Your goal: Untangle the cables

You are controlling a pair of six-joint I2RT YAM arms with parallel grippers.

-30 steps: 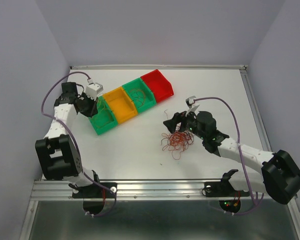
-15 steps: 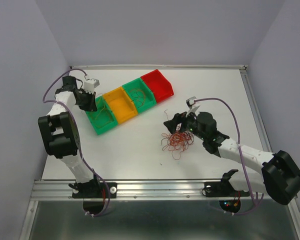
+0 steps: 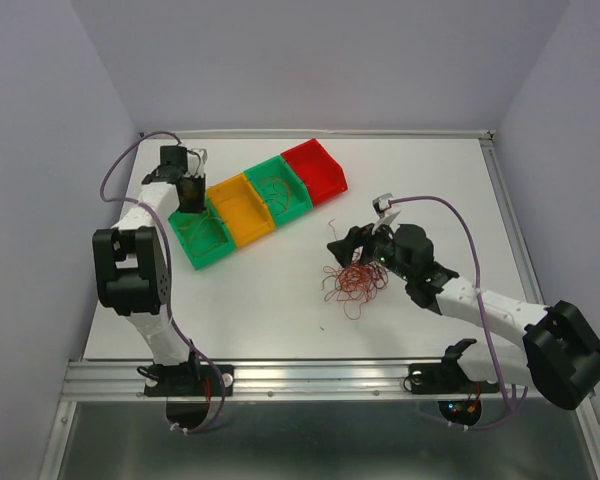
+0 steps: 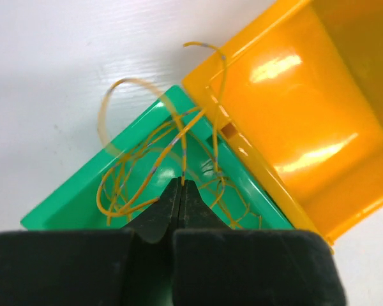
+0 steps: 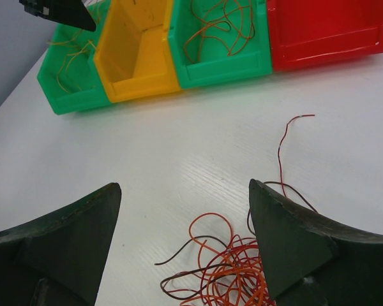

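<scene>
The tangle of cables (image 3: 356, 282), red, orange and dark brown loops, lies on the white table and shows in the right wrist view (image 5: 233, 274). My right gripper (image 3: 355, 243) is open and empty just behind and above it (image 5: 184, 186); one red strand (image 5: 280, 148) trails away from the heap. My left gripper (image 3: 191, 190) hangs over the far end of the left green bin (image 3: 208, 243). It is shut (image 4: 181, 182) on a thin yellow wire (image 4: 184, 152) that rises out of several yellow wires (image 4: 124, 188) lying in that bin.
Four bins stand in a diagonal row: left green bin (image 5: 67, 86), orange-yellow bin (image 3: 242, 212), green bin (image 3: 282, 190) holding orange-brown wires (image 5: 220, 25), and red bin (image 3: 317, 170). The table ends at a wall behind and a metal rail (image 3: 300, 375) in front.
My left arm has swung its elbow inward and turned the wrist, carrying the gripper back and a little right over the left green bin. The right arm and the tangle have not moved.
</scene>
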